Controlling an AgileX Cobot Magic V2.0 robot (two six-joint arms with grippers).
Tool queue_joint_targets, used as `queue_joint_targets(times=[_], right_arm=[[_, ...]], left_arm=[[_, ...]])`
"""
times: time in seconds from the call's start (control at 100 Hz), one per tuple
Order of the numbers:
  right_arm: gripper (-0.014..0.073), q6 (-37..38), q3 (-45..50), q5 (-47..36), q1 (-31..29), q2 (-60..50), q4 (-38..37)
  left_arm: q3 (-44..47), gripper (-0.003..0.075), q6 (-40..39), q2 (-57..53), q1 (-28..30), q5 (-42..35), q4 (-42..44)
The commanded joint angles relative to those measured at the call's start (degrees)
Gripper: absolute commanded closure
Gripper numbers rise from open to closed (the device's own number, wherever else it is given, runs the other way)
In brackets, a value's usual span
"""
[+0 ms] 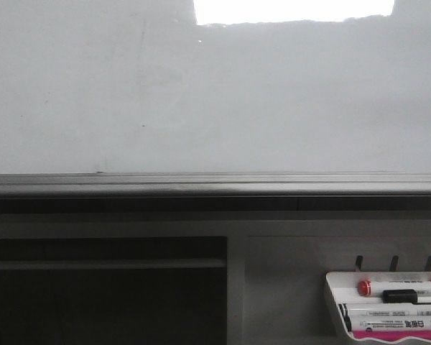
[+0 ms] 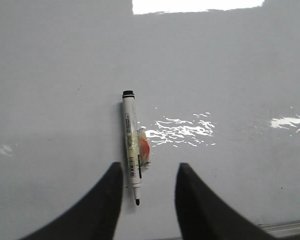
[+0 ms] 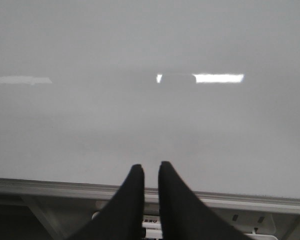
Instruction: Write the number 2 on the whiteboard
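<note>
Nearest to me, low on the right of the front view, a small white marker tray hangs below the board, and it is stocked: a marker with a red cap, one with a black cap, and a pink-banded item along the tray's lower edge. Three dark hooks poke out just above it.

Now the left claw: its two black fingers stand well apart, released, with a marker pen showing in the gap against the whiteboard. The pen has a white barrel, its black tip points down toward the fingers, and a scrap of tape with a red patch sits on its side. The fingers do not appear to press on it.

Over on the right claw, the fingers are nearly together, a thin slit between them, nothing gripped that I can see. Just past them runs the grey metal rail.

Farther back, the whiteboard fills the front view, pale grey and glossy, with faint smudges and a bright reflection at its top edge. Its rail runs the full width below. I see a tiny dark speck left of centre, and no number 2 drawn on the board so far.
</note>
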Motion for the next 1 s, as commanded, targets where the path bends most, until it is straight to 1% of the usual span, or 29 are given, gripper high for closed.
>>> queue_joint_targets(times=[0.0,0.04,0.08,0.12,0.27,0.49,0.59,0.63,0.79,0.99], right_arm=[[0.0414,-0.8,-2.0,-3.4,-0.5,1.3,-0.2],[0.0349,-0.8,-2.0,-3.4,-0.5,1.4,-0.2],[0.0312,-0.8,-2.0,-3.4,-0.5,1.6,-0.2],[0.03,-0.8,-2.0,-3.4,-0.5,1.6,-0.2],[0.0305,-0.8,-2.0,-3.4,-0.5,1.6,-0.2],[0.0305,-0.8,-2.0,-3.4,-0.5,1.6,-0.2],[0.0305,-0.8,-2.0,-3.4,-0.5,1.6,-0.2],[0.0305,-0.8,-2.0,-3.3,-0.5,1.6,-0.2],[0.0305,-0.8,-2.0,-3.2,-0.5,1.6,-0.2],[0.0305,-0.8,-2.0,-3.2,-0.5,1.6,-0.2]], left_arm=[[-1.5,0.0297,-0.6,1.4,0.1,-5.0,-0.8],[-1.5,0.0258,-0.6,2.0,0.1,-5.0,-0.8],[-1.5,0.0253,-0.6,2.8,0.1,-4.7,-0.7],[-1.5,0.0259,-0.6,4.1,0.1,-4.4,-0.5],[-3.8,0.0259,-0.6,11.7,0.1,-1.3,2.3],[-10.7,0.0259,-0.6,26.7,0.1,4.5,4.2],[-13.6,0.0259,-2.7,34.0,0.5,6.5,6.7],[-14.9,0.0259,-4.3,36.3,0.9,6.6,7.2],[-19.0,0.0259,-4.3,44.7,1.3,6.8,7.1],[-22.1,0.0259,-3.8,50.4,1.3,6.4,6.9]])
